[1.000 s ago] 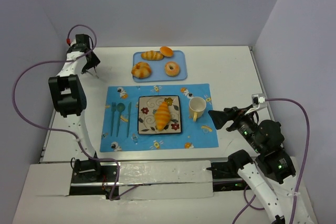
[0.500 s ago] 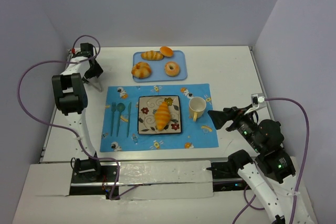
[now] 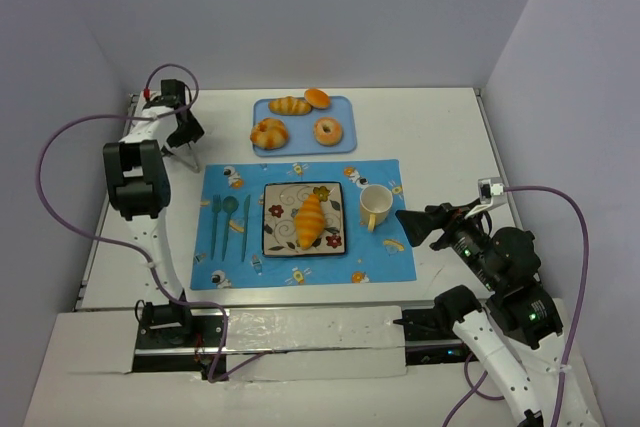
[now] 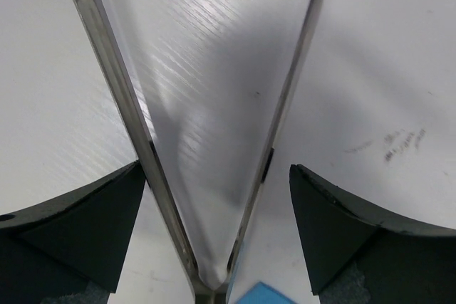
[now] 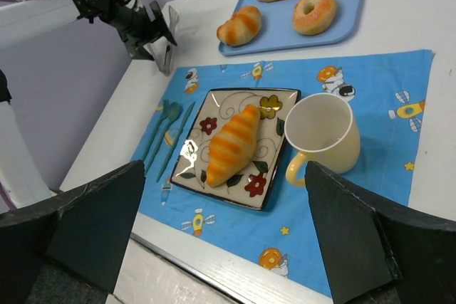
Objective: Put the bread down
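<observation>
The bread (image 3: 310, 220) (image 5: 231, 144), a long golden-orange croissant, lies diagonally on the square flowered plate (image 3: 280, 197) (image 5: 235, 108) in the middle of the blue placemat (image 3: 380, 257). My left gripper (image 3: 190, 157) (image 4: 217, 233) (image 5: 160, 51) hangs at the far left back, off the mat's corner. Its jaws stand wide open with metal tongs on the table between them. My right gripper (image 3: 412, 227) (image 5: 221, 240) hovers right of the mat beside the cup, open and empty, looking down at the plate.
A blue tray (image 3: 300, 127) (image 5: 349, 26) at the back holds several other pastries. A cream cup (image 3: 375, 207) (image 5: 320, 133) stands right of the plate. Teal cutlery (image 3: 228, 222) (image 5: 167, 129) lies left of it. Walls close in on the left, back and right.
My left gripper has shifted slightly right along the back left of the table and its jaws have spread wider. The right arm and the bread have not moved.
</observation>
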Robot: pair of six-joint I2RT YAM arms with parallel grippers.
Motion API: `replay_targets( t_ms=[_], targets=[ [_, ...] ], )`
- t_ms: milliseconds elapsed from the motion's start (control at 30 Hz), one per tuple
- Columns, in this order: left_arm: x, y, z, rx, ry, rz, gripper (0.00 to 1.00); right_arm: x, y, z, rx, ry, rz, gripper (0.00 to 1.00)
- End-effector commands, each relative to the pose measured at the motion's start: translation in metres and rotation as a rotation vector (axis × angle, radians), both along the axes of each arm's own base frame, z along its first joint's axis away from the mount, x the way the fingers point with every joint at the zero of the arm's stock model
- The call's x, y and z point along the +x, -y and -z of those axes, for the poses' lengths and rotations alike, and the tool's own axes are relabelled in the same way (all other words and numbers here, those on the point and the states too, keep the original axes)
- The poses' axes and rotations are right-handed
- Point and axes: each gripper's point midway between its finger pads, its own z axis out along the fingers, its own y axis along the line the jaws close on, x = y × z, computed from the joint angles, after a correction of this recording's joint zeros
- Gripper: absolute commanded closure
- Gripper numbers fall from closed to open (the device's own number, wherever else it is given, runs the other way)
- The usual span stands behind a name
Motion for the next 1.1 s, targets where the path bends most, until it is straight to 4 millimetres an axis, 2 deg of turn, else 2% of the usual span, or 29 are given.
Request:
replay_targets(
  t_ms=[0, 33, 67, 100, 133, 233, 300, 333, 400, 433, 500, 533, 600, 633, 667, 700, 733, 767, 800, 833, 867, 900, 933, 967, 1000, 1033, 1067],
  targets=[
    [0.012, 0.009, -0.072, 0.018, 0.149, -0.017, 0.07, 0.001, 0.0, -0.014, 0.006, 0.046, 0.002, 0.0],
    [0.01, 0.009, -0.069, 0.021, 0.143, -0.019, 0.07, 0.001, 0.001, -0.013, 0.003, 0.046, 0.003, 0.0],
    [0.008, 0.012, -0.084, 0.024, 0.173, -0.027, 0.07, 0.001, 0.001, -0.014, 0.003, 0.046, 0.006, 0.0],
    [0.002, 0.012, -0.084, 0.031, 0.169, -0.029, 0.07, 0.001, 0.002, -0.014, 0.0, 0.045, 0.009, 0.0],
    [0.001, 0.014, -0.101, 0.033, 0.203, -0.026, 0.07, 0.0, 0.003, -0.016, -0.002, 0.05, 0.015, 0.0],
    [-0.011, 0.011, -0.111, 0.041, 0.208, -0.038, 0.07, 0.001, 0.005, -0.017, -0.007, 0.051, 0.022, 0.0],
    [-0.02, 0.01, -0.125, 0.047, 0.222, -0.043, 0.06, 0.001, 0.006, -0.018, -0.009, 0.05, 0.025, 0.0],
    [-0.025, 0.01, -0.139, 0.047, 0.243, -0.038, 0.06, 0.0, 0.006, -0.021, -0.004, 0.054, 0.024, 0.0],
    [-0.034, 0.012, -0.147, 0.037, 0.262, -0.031, 0.06, -0.002, 0.006, -0.023, 0.0, 0.059, 0.022, 0.0],
    [-0.039, 0.033, -0.171, 0.007, 0.319, 0.02, 0.06, -0.002, 0.006, -0.024, 0.005, 0.06, 0.024, 0.0],
    [-0.049, 0.051, -0.181, -0.026, 0.353, 0.076, 0.07, -0.002, 0.006, -0.025, 0.003, 0.059, 0.024, 0.0],
    [-0.057, 0.073, -0.206, -0.046, 0.402, 0.138, 0.07, -0.002, 0.006, -0.025, 0.004, 0.057, 0.024, 0.0],
    [-0.072, 0.102, -0.22, -0.061, 0.426, 0.23, 0.07, 0.0, 0.005, -0.026, -0.001, 0.054, 0.024, 0.0],
    [-0.089, 0.136, -0.245, -0.074, 0.479, 0.33, 0.07, 0.0, 0.006, -0.026, -0.002, 0.055, 0.027, 0.0],
    [-0.101, 0.158, -0.245, -0.094, 0.478, 0.404, 0.07, 0.001, 0.006, -0.028, -0.003, 0.055, 0.03, 0.0],
    [-0.117, 0.175, -0.267, -0.105, 0.532, 0.472, 0.07, 0.001, 0.007, -0.028, -0.005, 0.054, 0.033, 0.0],
    [-0.134, 0.206, -0.273, -0.117, 0.54, 0.576, 0.07, 0.002, 0.008, -0.029, -0.007, 0.054, 0.037, 0.0],
    [-0.147, 0.22, -0.27, -0.126, 0.533, 0.625, 0.07, 0.003, 0.009, -0.029, -0.013, 0.051, 0.049, 0.0],
    [-0.162, 0.228, -0.285, -0.135, 0.583, 0.678, 0.07, 0.004, 0.01, -0.028, -0.019, 0.047, 0.055, 0.0],
    [-0.179, 0.245, -0.275, -0.153, 0.568, 0.748, 0.07, 0.006, 0.011, -0.027, -0.025, 0.04, 0.063, 0.0],
    [-0.188, 0.252, -0.273, -0.17, 0.577, 0.78, 0.07, 0.007, 0.012, -0.027, -0.028, 0.038, 0.068, 0.0],
    [-0.199, 0.258, -0.285, -0.2, 0.639, 0.816, 0.07, 0.008, 0.012, -0.027, -0.029, 0.038, 0.072, 0.0],
    [-0.208, 0.261, -0.267, -0.22, 0.61, 0.848, 0.07, 0.009, 0.012, -0.027, -0.031, 0.032, 0.074, 0.0],
    [-0.216, 0.268, -0.263, -0.25, 0.615, 0.888, 0.07, 0.01, 0.012, -0.028, -0.03, 0.032, 0.077, 0.0],
    [-0.226, 0.27, -0.268, -0.269, 0.65, 0.914, 0.07, 0.011, 0.013, -0.029, -0.03, 0.033, 0.082, 0.0],
    [-0.229, 0.273, -0.261, -0.28, 0.655, 0.934, 0.07, 0.012, 0.012, -0.03, -0.03, 0.03, 0.082, 0.0],
    [-0.233, 0.275, -0.261, -0.293, 0.664, 0.95, 0.07, 0.013, 0.012, -0.031, -0.032, 0.029, 0.085, 0.0]
  ],
)
